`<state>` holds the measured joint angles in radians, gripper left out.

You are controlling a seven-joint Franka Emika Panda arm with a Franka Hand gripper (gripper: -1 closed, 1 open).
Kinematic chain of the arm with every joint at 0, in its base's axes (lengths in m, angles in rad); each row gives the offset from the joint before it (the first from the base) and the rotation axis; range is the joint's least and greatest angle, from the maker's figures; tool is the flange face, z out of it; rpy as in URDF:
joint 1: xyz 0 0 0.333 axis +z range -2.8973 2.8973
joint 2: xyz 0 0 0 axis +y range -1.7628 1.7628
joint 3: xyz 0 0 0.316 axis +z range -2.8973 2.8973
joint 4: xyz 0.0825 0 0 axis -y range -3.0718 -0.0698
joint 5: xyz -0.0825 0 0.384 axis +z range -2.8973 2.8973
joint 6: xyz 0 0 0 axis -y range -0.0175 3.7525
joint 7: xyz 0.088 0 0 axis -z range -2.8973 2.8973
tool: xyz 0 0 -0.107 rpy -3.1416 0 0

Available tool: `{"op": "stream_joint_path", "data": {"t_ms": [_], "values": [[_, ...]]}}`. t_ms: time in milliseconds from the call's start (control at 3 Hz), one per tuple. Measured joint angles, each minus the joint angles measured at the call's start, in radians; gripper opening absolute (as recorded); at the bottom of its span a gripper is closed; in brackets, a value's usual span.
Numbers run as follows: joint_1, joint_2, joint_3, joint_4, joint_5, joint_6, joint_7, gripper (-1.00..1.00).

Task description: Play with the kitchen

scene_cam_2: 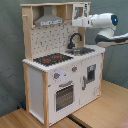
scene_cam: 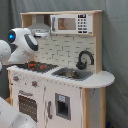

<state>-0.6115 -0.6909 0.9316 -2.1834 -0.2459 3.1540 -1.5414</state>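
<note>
Beside one kitchen (scene_cam_2: pixel 55 75), one end effector (scene_cam_2: pixel 76 22); grip open or closed, cannot tell.

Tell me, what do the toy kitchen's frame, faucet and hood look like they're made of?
The toy kitchen looks like light wood with white painted panels: pale grain-toned edges frame flat matte white fronts in both exterior views. The faucet seems to be black plastic or painted metal, smooth and dark; which one cannot be told. The hood looks grey, probably painted wood or plastic, with a dull finish.
</note>
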Motion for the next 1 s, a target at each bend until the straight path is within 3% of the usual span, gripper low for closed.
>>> {"op": "stream_joint_path", "data": {"t_ms": [1000], "values": [[0.140, -0.174, 0.127, -0.094, 0.058, -0.108, 0.119, 1.00]]}}
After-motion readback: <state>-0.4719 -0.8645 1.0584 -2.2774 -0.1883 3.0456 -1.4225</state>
